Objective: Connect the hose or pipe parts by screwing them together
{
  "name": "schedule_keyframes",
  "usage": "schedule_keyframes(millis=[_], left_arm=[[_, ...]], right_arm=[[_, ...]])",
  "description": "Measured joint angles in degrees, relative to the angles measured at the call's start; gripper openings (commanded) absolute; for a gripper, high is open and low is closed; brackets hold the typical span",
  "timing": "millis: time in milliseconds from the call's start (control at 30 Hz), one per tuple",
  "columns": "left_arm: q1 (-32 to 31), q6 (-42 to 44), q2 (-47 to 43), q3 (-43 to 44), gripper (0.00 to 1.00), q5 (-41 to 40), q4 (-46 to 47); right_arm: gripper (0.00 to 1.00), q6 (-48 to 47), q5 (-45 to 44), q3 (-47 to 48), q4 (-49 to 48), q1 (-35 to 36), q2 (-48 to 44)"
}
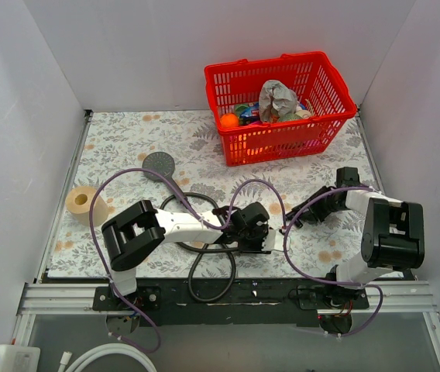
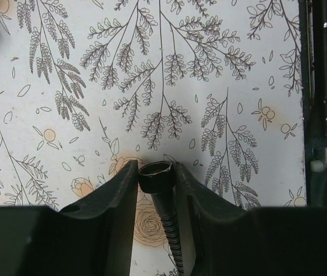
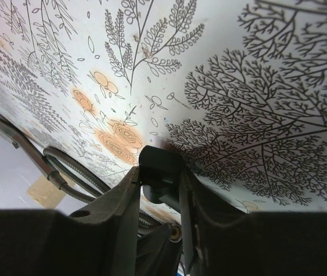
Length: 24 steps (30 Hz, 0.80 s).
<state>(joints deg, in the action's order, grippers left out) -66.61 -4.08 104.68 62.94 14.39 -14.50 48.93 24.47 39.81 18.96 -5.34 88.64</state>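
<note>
The grey shower head (image 1: 159,164) lies disc-up at the back left, its handle running toward the middle. The black hose (image 1: 191,279) loops over the floral table and the near rail. My left gripper (image 1: 269,235) reaches right. In its wrist view the left gripper (image 2: 155,167) is shut on the hose's black end nut (image 2: 155,177), whose open mouth faces forward. My right gripper (image 1: 297,212) reaches left toward it. The right gripper (image 3: 159,171) is closed on a dark fitting (image 3: 160,161). I cannot tell which part that fitting belongs to. Hose coils (image 3: 74,169) lie to the left of it.
A red basket (image 1: 282,139) of odds and ends stands at the back right. A roll of tape (image 1: 81,200) lies at the left edge. Purple cables (image 1: 111,182) arc over both arms. White walls enclose the table; a black rail (image 1: 266,294) runs along the near edge.
</note>
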Motion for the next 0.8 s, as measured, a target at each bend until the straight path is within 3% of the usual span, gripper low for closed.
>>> schedule_keyframes(millis=[200,267,800], left_arm=[[-0.11,0.17,0.07,0.0,0.0,0.0,0.37],[-0.31,0.24,0.07,0.0,0.0,0.02,0.37],[-1.57,0.31,0.07,0.2,0.0,0.02,0.39]], right_arm=[[0.61,-1.6,1.64,0.98,1.55,-0.48,0.66],[0.62,-2.27,2.05,2.45,2.89,-0.42,1.7],[0.46,-7.41,1.46,10.27,13.97,-0.44,8.92]])
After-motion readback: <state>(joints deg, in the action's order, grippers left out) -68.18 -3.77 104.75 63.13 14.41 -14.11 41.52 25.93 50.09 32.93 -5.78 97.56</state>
